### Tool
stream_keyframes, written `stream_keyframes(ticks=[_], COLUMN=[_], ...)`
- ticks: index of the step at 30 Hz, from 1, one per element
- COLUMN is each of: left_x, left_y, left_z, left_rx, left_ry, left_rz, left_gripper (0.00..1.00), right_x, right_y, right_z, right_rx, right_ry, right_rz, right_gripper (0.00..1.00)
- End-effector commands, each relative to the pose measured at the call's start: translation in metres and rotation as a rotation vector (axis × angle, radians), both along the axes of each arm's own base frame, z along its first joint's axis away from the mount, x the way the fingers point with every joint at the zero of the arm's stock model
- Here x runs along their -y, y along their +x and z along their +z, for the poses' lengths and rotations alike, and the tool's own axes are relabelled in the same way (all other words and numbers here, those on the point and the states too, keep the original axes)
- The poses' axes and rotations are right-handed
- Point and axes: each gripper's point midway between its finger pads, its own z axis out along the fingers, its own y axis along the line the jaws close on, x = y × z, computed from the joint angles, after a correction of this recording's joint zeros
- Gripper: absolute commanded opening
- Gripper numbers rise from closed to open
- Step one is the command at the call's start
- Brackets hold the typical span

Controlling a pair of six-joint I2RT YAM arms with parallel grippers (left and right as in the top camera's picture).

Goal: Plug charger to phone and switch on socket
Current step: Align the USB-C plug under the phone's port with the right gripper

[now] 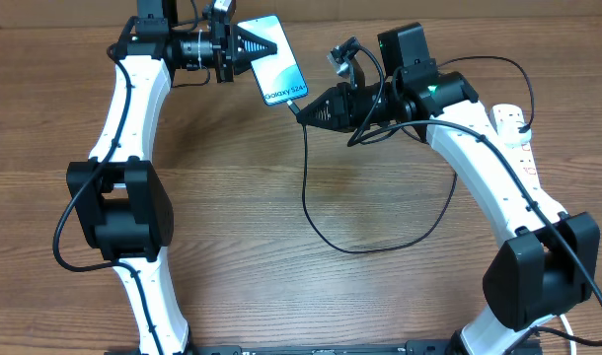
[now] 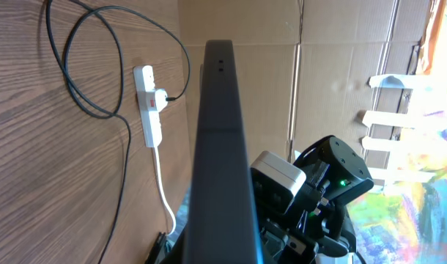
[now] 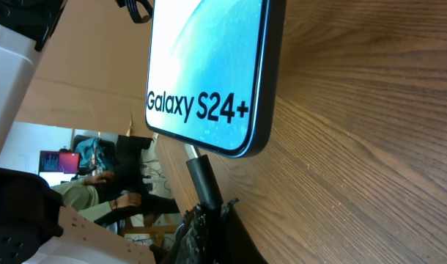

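Note:
My left gripper [image 1: 263, 44] is shut on the top end of the phone [image 1: 279, 67] and holds it tilted above the table at the back. The left wrist view shows only its dark edge [image 2: 220, 139]. In the right wrist view the phone's screen [image 3: 209, 59] reads "Galaxy S24+". My right gripper [image 1: 307, 110] is shut on the charger's black connector [image 3: 202, 174]. The connector's metal tip meets the phone's bottom edge. The charger cable [image 1: 311, 212] loops across the table to a plug [image 2: 159, 99] seated in the white socket [image 1: 516, 133], also seen in the left wrist view [image 2: 148, 110].
The socket's thick white cord [image 2: 163, 191] runs off toward the table's edge. Cardboard boxes [image 2: 282, 88] stand behind the table. Both arms' bases stand at the near edge, left [image 1: 118, 212] and right [image 1: 538, 271].

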Motion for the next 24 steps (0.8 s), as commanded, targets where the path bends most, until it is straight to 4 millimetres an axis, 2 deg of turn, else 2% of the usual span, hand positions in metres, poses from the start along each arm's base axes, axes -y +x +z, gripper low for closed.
stream_keyframes(ticks=[1, 11, 24], left_x=[0.0033, 0.0033, 0.0044], left_y=[-0.0138, -0.0124, -0.0122], left_z=[0.0232, 0.0243, 0.024], left_rx=[0.016, 0.039, 0.042], left_ry=[-0.079, -0.078, -0.075], left_rz=[-0.075, -0.076, -0.075], left_gripper=[0.04, 0.04, 0.04], right_x=[0.0158, 0.014, 0.0105], right_y=[0.0132, 0.0125, 0.0213], right_z=[-0.0025, -0.0021, 0.0068], right_rx=[0.024, -0.004, -0.023], right_ry=[-0.048, -0.043, -0.004], right_rz=[-0.072, -0.084, -0.127], right_gripper=[0.04, 0.04, 0.04])
